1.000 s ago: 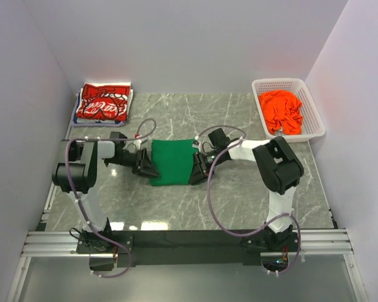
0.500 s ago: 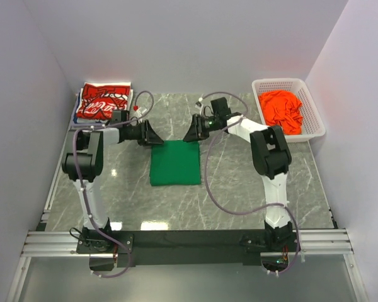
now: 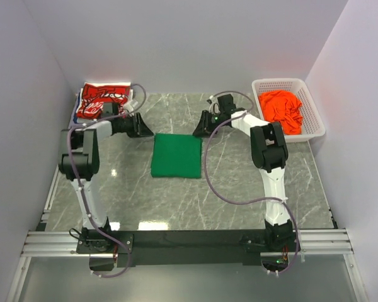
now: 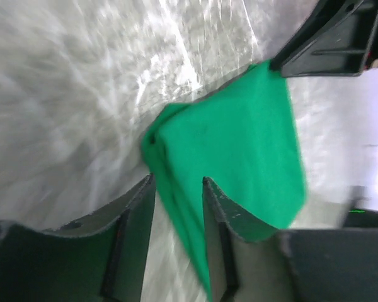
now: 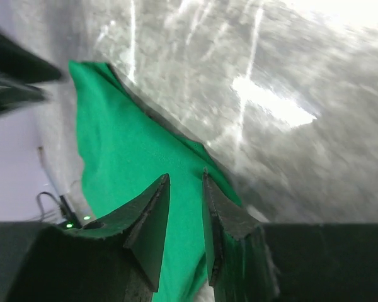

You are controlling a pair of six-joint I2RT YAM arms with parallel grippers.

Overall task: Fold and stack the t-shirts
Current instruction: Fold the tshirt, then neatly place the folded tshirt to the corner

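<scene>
Lying flat near the middle of the bench, the green t-shirt is folded into a neat, nearly square pad, so you are not getting a clear long axis from it. Its far edge is facing both arms' tips.

The left pincer is hovering just beyond the pad's far-left corner, and the right pincer is at its far-right corner. The right one's tip is touching the cloth in the overhead view. Each wrist view is showing its two fingers standing a narrow gap apart with nothing clamped between them; the green is showing through the gap and beyond the fingers.

Further out, the red t-shirt is sitting folded at the far-left corner, beyond the left pincer. If the green pad is going onto it next, you are probably best served by the left arm, which is nearer. The orange t-shirt is lying crumpled in the white mesh basket at the far right, nearer the right arm.

White script is running across the red shirt, and it reads Coca-Cola.
</scene>
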